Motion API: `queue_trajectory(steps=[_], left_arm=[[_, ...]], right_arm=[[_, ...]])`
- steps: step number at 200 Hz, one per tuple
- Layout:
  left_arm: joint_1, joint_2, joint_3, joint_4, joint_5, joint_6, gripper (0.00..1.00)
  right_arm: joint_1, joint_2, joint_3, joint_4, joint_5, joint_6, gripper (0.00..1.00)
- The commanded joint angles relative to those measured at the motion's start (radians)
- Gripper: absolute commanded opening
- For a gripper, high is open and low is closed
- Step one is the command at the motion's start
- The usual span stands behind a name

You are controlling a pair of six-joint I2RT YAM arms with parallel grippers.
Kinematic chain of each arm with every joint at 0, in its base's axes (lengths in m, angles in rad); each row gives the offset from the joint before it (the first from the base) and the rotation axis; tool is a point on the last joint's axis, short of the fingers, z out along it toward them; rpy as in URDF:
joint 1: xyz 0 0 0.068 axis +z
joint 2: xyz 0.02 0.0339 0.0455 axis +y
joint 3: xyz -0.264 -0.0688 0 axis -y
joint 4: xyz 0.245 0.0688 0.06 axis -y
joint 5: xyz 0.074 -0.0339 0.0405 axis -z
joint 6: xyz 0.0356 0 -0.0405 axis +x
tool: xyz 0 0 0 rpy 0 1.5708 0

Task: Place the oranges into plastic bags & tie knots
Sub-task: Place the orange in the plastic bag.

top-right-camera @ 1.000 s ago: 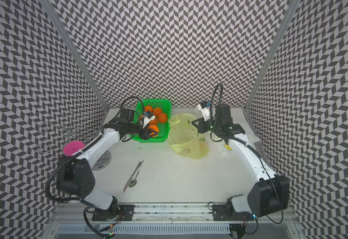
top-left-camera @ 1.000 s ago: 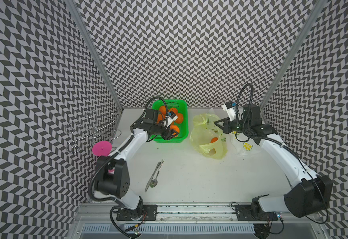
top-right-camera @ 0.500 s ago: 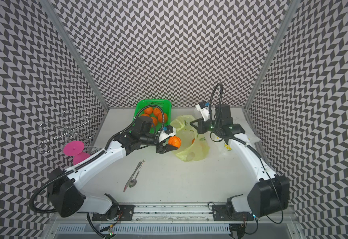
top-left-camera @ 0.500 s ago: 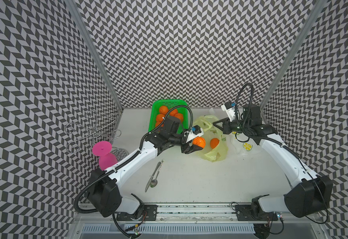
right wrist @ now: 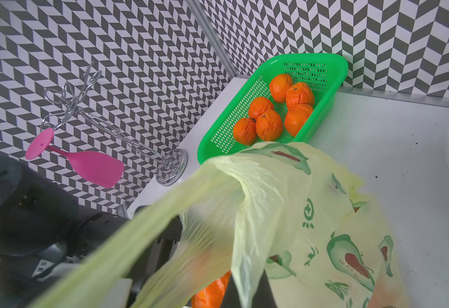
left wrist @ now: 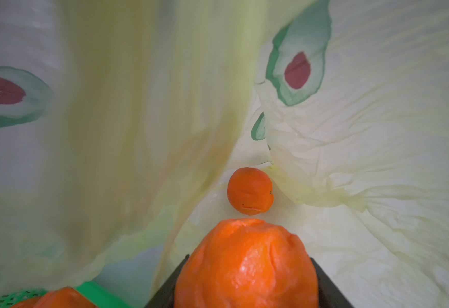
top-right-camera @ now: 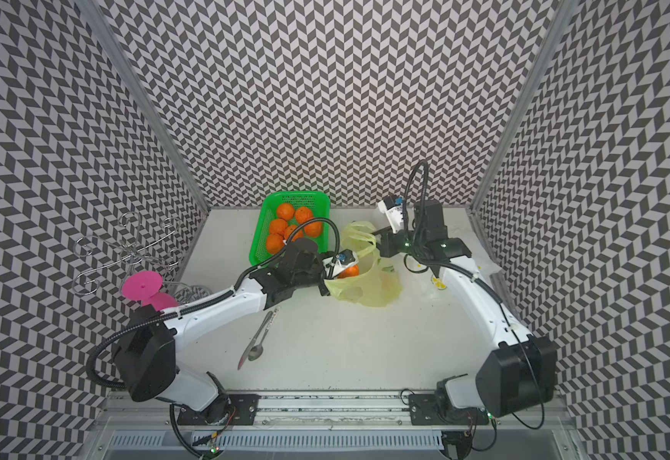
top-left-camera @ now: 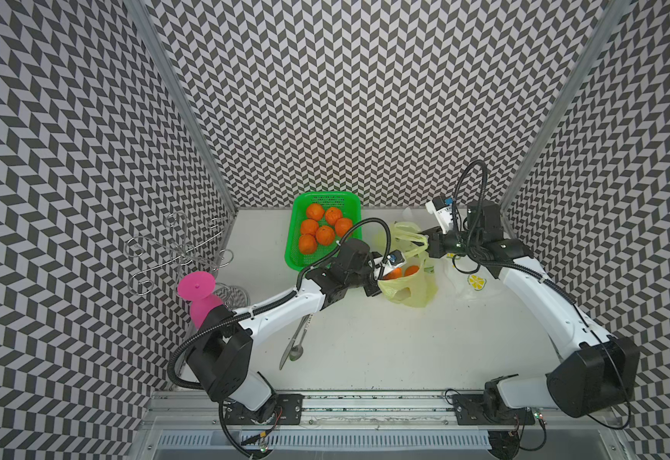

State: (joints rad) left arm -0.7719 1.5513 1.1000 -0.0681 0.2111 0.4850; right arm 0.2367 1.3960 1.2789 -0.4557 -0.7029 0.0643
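The yellow-green plastic bag lies open at mid-table, printed with avocados. My right gripper is shut on its handle and holds the mouth up. My left gripper reaches into that mouth, shut on an orange. A second orange rests deeper inside the bag, clear of the held one. Several oranges stay in the green mesh basket at the back. The white plastic bag with a lemon print lies flat under my right forearm. No knots show on either bag.
A spoon and a knife lie on the table under my left forearm. A pink plastic glass hangs on a wire rack at the left wall. The basket stands just behind my left wrist.
My left arm lifted an orange out of the basket and carried it right, into the yellow-green bag's mouth. The right arm kept holding the handle in place.
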Motion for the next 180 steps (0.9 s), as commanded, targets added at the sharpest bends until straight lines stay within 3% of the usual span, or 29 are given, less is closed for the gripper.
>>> queue_trajectory(steps=[1, 61, 123, 180], left_arm=[[-0.001, 0.048, 0.015, 0.088, -0.162, 0.036, 0.65], [0.004, 0.085, -0.019, 0.073, -0.118, 0.046, 0.75], [0.029, 0.014, -0.017, 0.007, -0.013, 0.007, 0.80], [0.089, -0.117, -0.024, -0.108, 0.218, 0.011, 0.79]], right_arm=[[-0.008, 0.013, 0.010, 0.037, 0.014, -0.002, 0.00], [-0.020, 0.015, -0.001, 0.041, 0.042, -0.012, 0.00], [-0.023, 0.027, 0.003, 0.042, 0.070, -0.027, 0.00], [-0.026, 0.032, 0.006, 0.037, 0.106, -0.041, 0.00]])
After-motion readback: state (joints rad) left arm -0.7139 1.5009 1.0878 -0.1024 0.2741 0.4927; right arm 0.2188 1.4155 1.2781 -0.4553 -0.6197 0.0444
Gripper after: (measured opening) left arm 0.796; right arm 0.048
